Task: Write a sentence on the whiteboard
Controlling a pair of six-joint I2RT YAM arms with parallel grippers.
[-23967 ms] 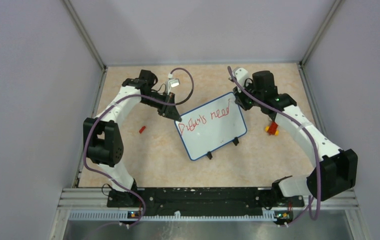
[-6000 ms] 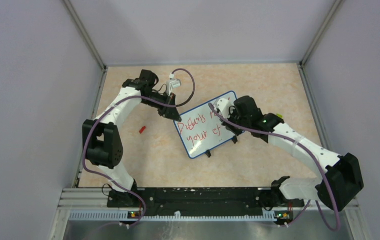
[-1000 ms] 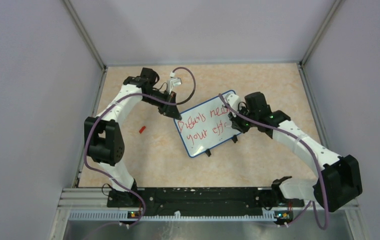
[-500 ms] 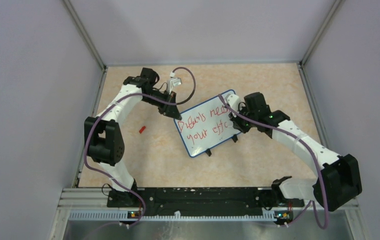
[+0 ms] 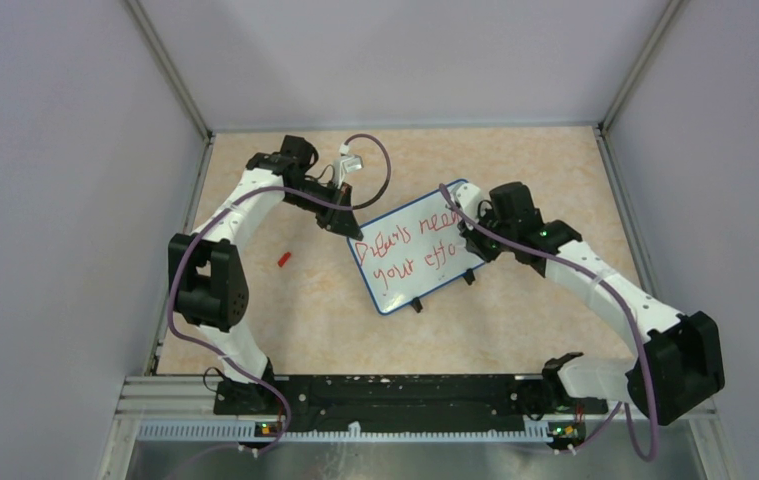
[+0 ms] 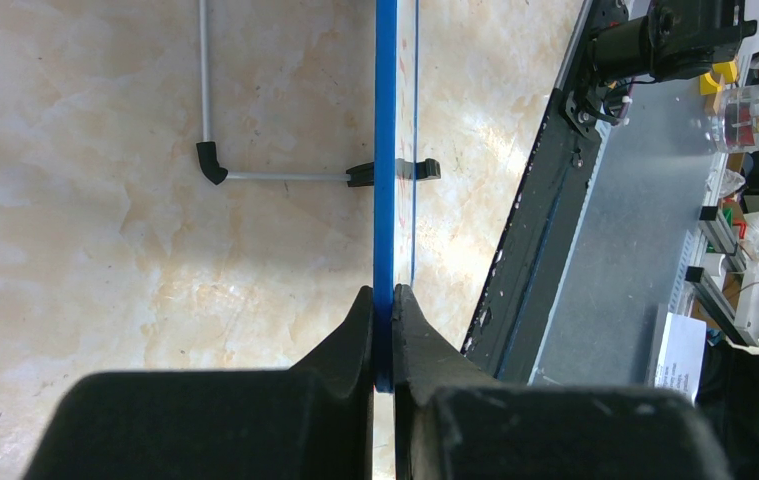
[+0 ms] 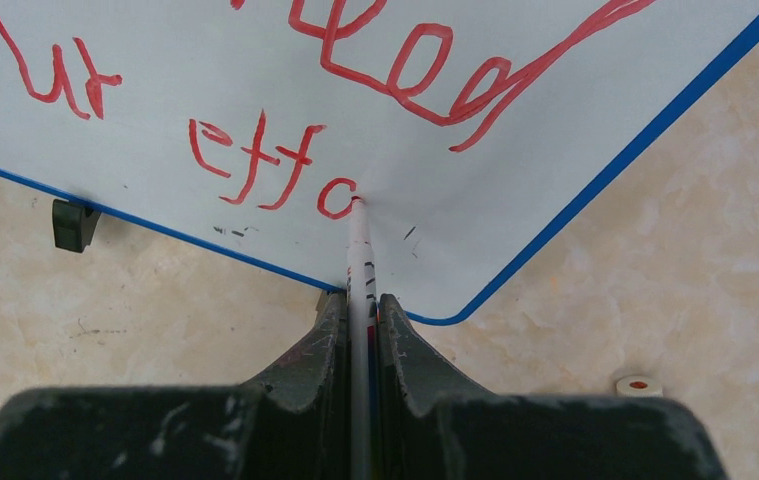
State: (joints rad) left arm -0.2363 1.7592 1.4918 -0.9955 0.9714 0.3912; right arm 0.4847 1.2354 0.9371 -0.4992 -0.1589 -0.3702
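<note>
The whiteboard (image 5: 413, 275) stands tilted at mid-table; its blue rim (image 6: 385, 150) runs edge-on in the left wrist view. My left gripper (image 5: 347, 228) is shut on the board's upper left corner (image 6: 384, 330). The sentence (image 5: 405, 248) reads "Dreams need" over "your effo" in red (image 7: 255, 160). My right gripper (image 5: 482, 240) is shut on a white marker pen (image 7: 359, 290). The pen's tip (image 7: 355, 203) touches the board at the "o". The board's right part is hidden by the right arm in the top view.
A small red cap (image 5: 283, 259) lies on the table left of the board. A small white disc with a red dot (image 7: 637, 385) lies right of the board. A black foot (image 7: 73, 223) and a wire stand (image 6: 255, 176) support the board.
The right gripper has shifted slightly right along the second line, and an "o" has been added after "eff". The left gripper has not moved.
</note>
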